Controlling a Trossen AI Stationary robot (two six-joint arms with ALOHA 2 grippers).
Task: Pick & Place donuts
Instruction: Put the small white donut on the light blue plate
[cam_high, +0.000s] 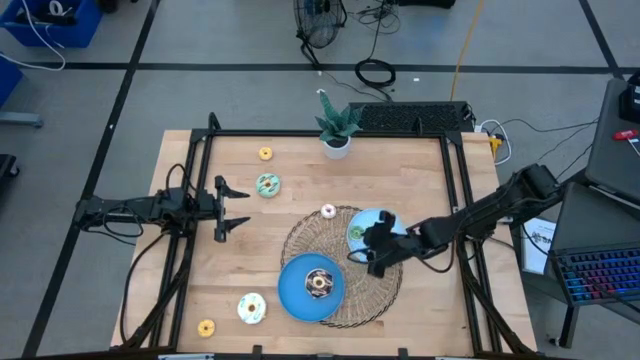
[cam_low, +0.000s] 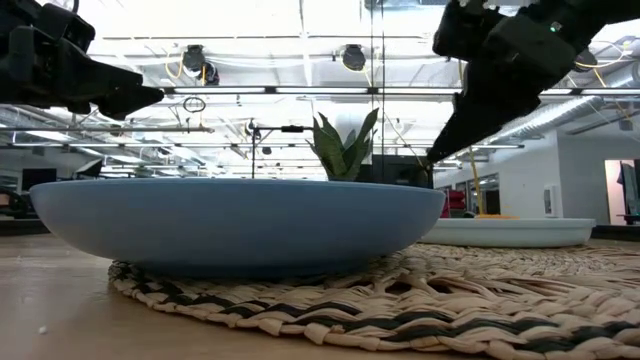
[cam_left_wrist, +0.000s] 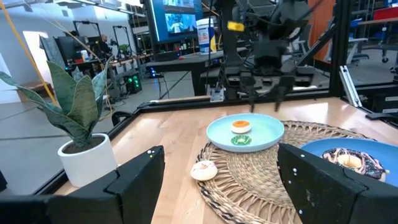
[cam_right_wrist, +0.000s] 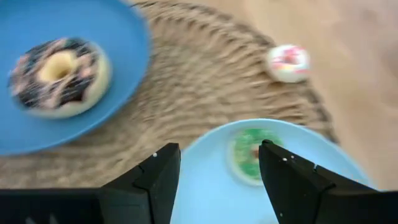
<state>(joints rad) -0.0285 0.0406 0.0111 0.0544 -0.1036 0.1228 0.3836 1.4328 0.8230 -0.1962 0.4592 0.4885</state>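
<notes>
Donuts: a green-iced ring (cam_right_wrist: 249, 154) lies on the pale blue round plate (cam_right_wrist: 205, 186), right gripper (cam_high: 372, 250) hovering above, fingers apart and empty; left gripper (cam_high: 235, 208) waits wide open

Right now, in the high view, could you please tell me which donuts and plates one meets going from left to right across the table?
Orange donut → cream-and-green donut → yellow donut, teal donut → dark blue plate with a chocolate donut → pink-and-white donut → light blue plate, under the right gripper.
</notes>
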